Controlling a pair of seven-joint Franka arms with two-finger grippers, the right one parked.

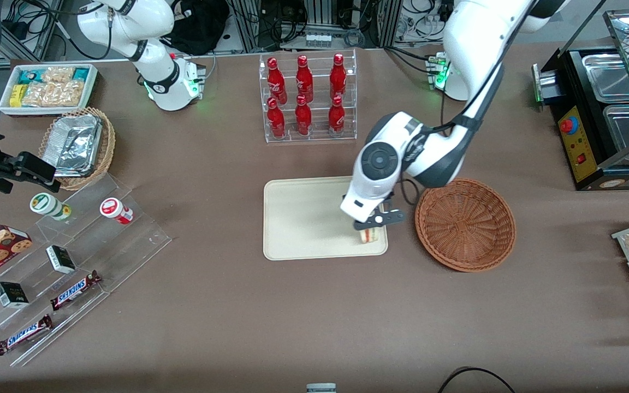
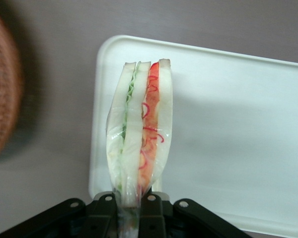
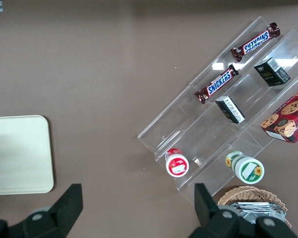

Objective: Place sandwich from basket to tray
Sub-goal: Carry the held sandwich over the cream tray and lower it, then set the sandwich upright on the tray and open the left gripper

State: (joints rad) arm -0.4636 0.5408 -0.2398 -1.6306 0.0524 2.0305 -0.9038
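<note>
Front view shows the gripper [image 1: 372, 222] well above the tray [image 1: 303, 218], at the tray's corner nearest the basket [image 1: 464, 224] and toward the camera. Its fingers are clamped on the sandwich [image 1: 368, 235], which pokes out beneath them with its striped cut edge facing the camera. Whether the sandwich already touches the tray or hangs just above it cannot be told from this view. The basket sits just beside the tray, toward the working arm's end of the table, and has nothing in it.

From the wrist camera, the sandwich [image 2: 139, 134] stands on edge over the tray [image 2: 228, 124], pinched at one end between the two black fingers [image 2: 104, 210]; the tray's rim runs close alongside it and the basket [image 2: 2, 84] is near by.

The carry looks nearly complete; what remains is moving the sandwich further in over the tray, setting it down and letting go. The main risk is the position: the sandwich is close to the tray's rim, so if it is let go here it could land on the raised edge and tip out onto the table. It is also held upright on a narrow face, so it will likely topple on release, and toward the rim would be the bad direction. The clear wrap may cling to a finger and drag the sandwich as the fingers open.
</note>
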